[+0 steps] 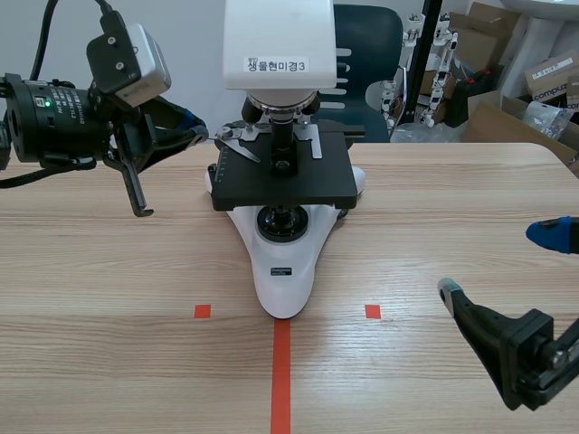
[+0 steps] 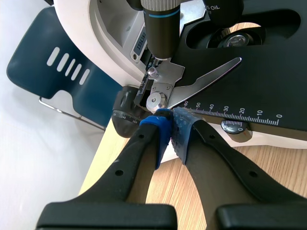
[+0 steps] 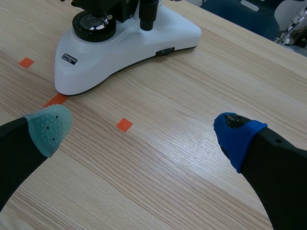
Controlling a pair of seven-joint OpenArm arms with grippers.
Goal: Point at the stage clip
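The left jaws are held together, their blue pads [image 2: 158, 129] meeting at the tips with nothing between them. The silver stage clip [image 2: 192, 84] is found just ahead of these tips, mounted on the black stage [image 2: 268, 81] of the white microscope [image 1: 285, 262]. The tips are set right at the clip's round pivot screw, though whether contact is made cannot be told. A blue chair [image 2: 43, 72] is seen beyond the microscope.

The right jaws are spread wide apart, with one pale green pad [image 3: 48, 127] and one blue pad [image 3: 237, 136], and are held well above the wooden tabletop [image 3: 192, 158]. The microscope's white base is seen well ahead of them, with nothing gripped.
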